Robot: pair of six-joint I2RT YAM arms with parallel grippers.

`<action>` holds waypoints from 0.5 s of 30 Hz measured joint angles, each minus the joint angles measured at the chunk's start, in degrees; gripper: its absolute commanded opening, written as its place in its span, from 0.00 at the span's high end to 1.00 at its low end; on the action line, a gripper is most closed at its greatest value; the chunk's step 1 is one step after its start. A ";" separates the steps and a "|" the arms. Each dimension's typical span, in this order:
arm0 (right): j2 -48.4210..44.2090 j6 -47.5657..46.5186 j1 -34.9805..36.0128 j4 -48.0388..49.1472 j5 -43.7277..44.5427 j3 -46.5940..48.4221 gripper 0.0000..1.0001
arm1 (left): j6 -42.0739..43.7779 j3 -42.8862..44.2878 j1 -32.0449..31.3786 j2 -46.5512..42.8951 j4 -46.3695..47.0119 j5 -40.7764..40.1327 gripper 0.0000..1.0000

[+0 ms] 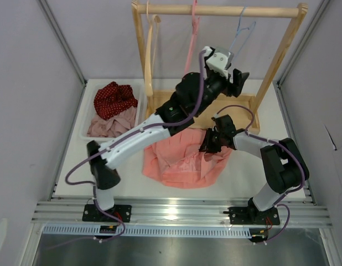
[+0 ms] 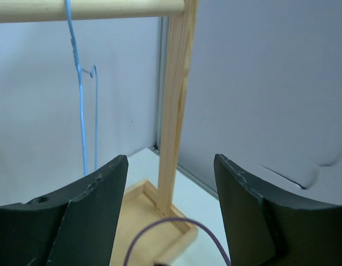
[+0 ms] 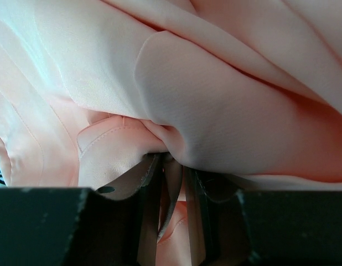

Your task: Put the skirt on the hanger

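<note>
Your right claw gripped a fold of skirt, ready to lift; your left claw stood open, empty, near the hanger, presumably to take it.

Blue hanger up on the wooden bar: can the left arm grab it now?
Probably yes. The left gripper is open and up near the bar, and the blue hanger dangles just beside it with nothing else in between.

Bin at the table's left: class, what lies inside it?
A red dotted cloth lies at the back, a mauve cloth in front. They cover the bin's floor, so anything beneath is hidden.
</note>
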 measured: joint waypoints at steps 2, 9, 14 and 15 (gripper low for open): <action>0.11 -0.02 0.00 0.09 -0.22 0.00 0.74 | 1.79 9.05 1.01 8.52 -1.73 -0.81 0.26; 0.50 -0.11 0.02 0.52 -0.85 0.00 0.74 | 4.04 19.02 5.31 20.15 -2.95 -2.32 0.26; 1.20 -0.35 0.02 1.36 -1.75 0.00 0.75 | 4.37 19.04 7.50 20.70 -2.45 -2.38 0.27; 1.31 -0.39 0.02 1.57 -1.95 0.00 0.74 | 4.55 19.04 7.69 20.70 -2.10 -2.34 0.28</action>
